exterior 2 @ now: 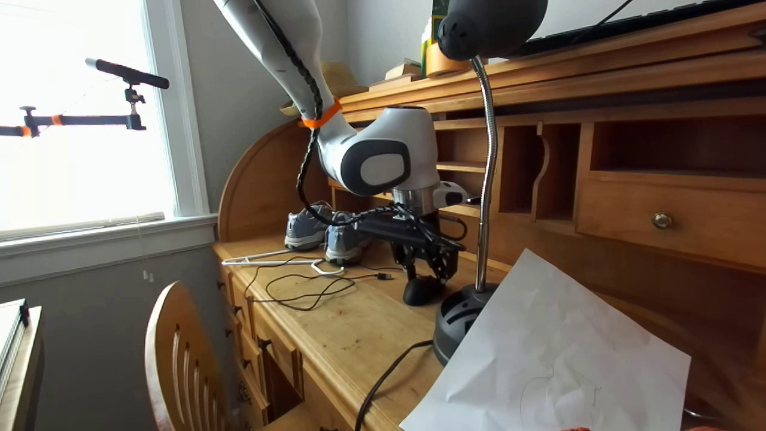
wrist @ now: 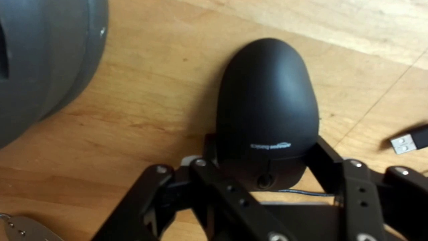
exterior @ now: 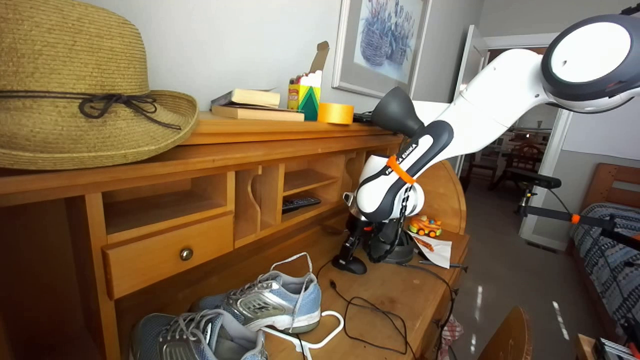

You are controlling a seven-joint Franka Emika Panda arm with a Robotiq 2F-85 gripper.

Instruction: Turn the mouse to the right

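Note:
The black mouse (wrist: 267, 100) is in the middle of the wrist view, its rounded back end toward the top and its wheel end toward the gripper. My gripper (wrist: 265, 147) has one finger against each side of the mouse near its wheel end. In both exterior views the gripper (exterior: 345, 256) (exterior 2: 426, 276) points down at the desk, with the mouse (exterior: 351, 265) (exterior 2: 422, 291) at its fingertips. The mouse is at desk level; I cannot tell whether it is slightly raised. A thin cable (wrist: 306, 193) runs past the wheel end, partly hidden by the fingers.
The dark lamp base (wrist: 50, 57) stands close beside the mouse, also in both exterior views (exterior: 400, 250) (exterior 2: 458, 329). A USB plug (wrist: 404, 143) lies on the other side. Sneakers (exterior: 270, 302), a white hanger (exterior: 334, 330) and a looped cable (exterior: 375, 312) lie along the desk.

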